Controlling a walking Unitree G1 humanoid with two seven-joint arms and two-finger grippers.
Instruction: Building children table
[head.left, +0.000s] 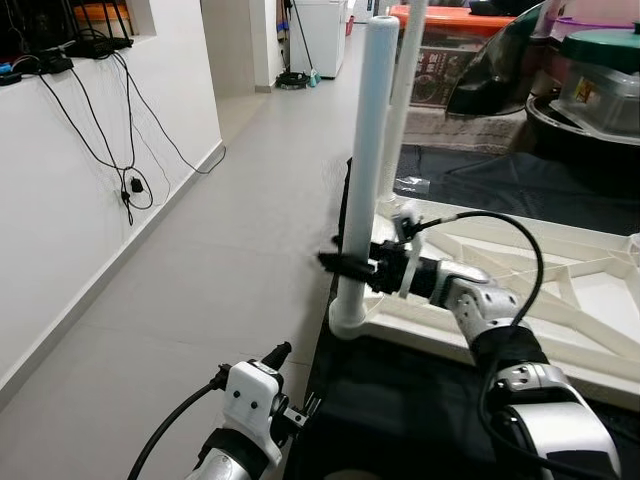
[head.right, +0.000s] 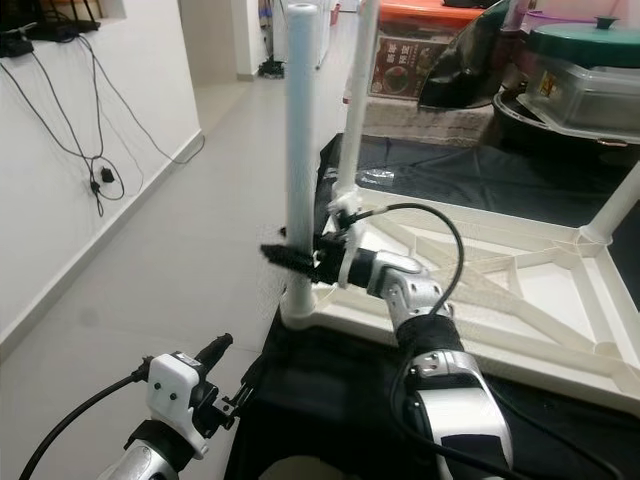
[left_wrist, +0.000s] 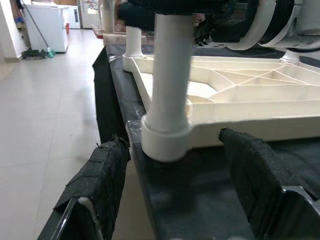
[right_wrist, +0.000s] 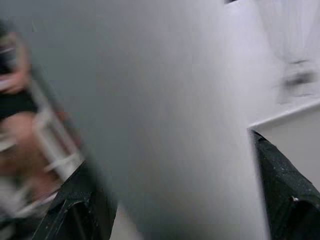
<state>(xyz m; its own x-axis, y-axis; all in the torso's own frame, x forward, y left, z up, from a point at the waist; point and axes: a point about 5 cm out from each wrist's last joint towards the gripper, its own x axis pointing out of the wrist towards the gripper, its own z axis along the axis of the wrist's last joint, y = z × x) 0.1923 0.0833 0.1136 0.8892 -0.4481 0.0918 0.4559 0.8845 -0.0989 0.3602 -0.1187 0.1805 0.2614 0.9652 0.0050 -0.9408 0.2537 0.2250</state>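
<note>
Centre frame, right gripper (head.left: 345, 266) clamped round upright white table leg (head.left: 366, 170) at overturned tabletop (head.left: 560, 300) corner, left gripper (left_wrist: 172, 192) open below, bare floor (head.left: 215, 260) left.

A black-covered surface (head.left: 400, 390) beside grey floor (head.left: 220, 250) bears the upturned white tabletop (head.left: 560, 300), a leg (head.left: 365, 150) upright at its corner.

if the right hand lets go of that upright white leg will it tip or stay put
The white leg likely stays: its foot sits in the tabletop's corner socket. It looks stiff, smooth plastic, possibly slippery. Tall and thin, so the right hand pushing high could lever it.
</note>
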